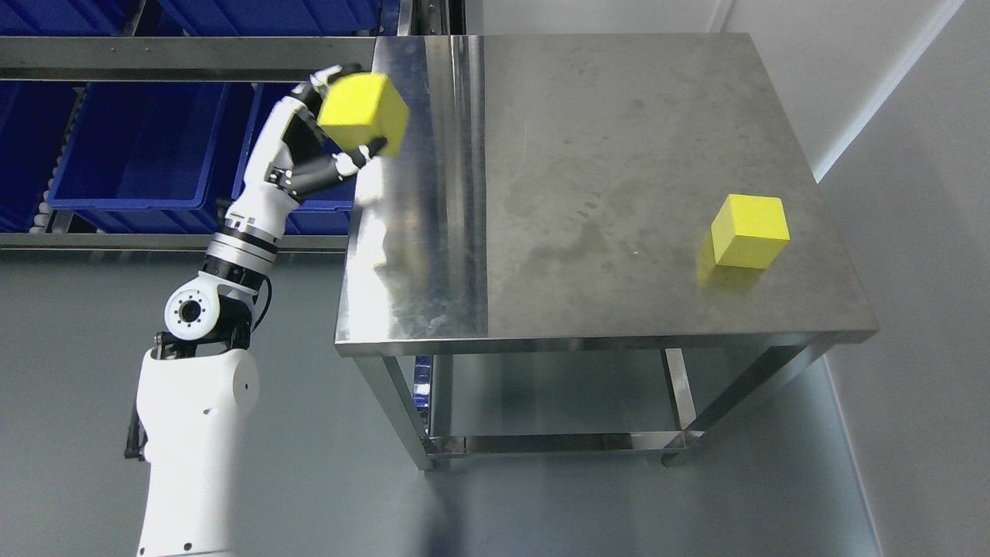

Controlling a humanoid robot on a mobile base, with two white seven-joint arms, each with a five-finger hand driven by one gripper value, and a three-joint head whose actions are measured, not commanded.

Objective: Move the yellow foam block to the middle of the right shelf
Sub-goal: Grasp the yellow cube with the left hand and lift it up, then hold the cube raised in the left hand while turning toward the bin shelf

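A stainless steel table (603,193) stands by grey walls. Off its far left corner, the yellow foam cube (363,114) is held in the air, pinched in the left hand's (329,143) curled fingers. Behind sit blue plastic bins (139,147); a second yellow foam cube (749,230) rests near the table's right edge.

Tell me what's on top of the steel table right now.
One yellow foam block sits near the steel table's right edge. A second block is held by the left robot hand at its left edge.
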